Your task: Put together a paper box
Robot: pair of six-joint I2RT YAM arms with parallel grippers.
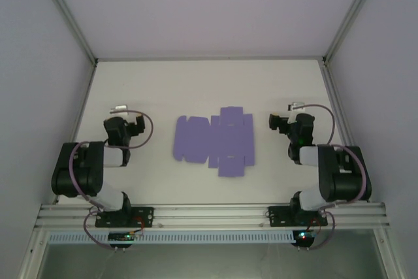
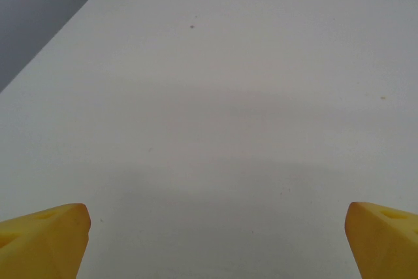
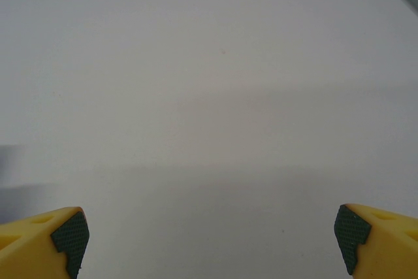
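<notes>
The paper box [image 1: 215, 140] is a flat lavender die-cut sheet with flaps and tabs, lying unfolded on the white table [image 1: 196, 83] between the two arms. My left gripper [image 1: 128, 117] rests to the left of the sheet, apart from it, and is open. Its yellow fingertips [image 2: 46, 236] stand wide over bare table, with nothing between them. To the right of the sheet, also apart from it, my right gripper [image 1: 282, 113] is open. Its yellow fingertips [image 3: 379, 240] with dark pads frame only bare table.
White walls with metal frame posts [image 1: 65, 14] enclose the table at the left, back and right. An aluminium rail [image 1: 209, 217] carrying both arm bases runs along the near edge. Bare table lies behind the sheet.
</notes>
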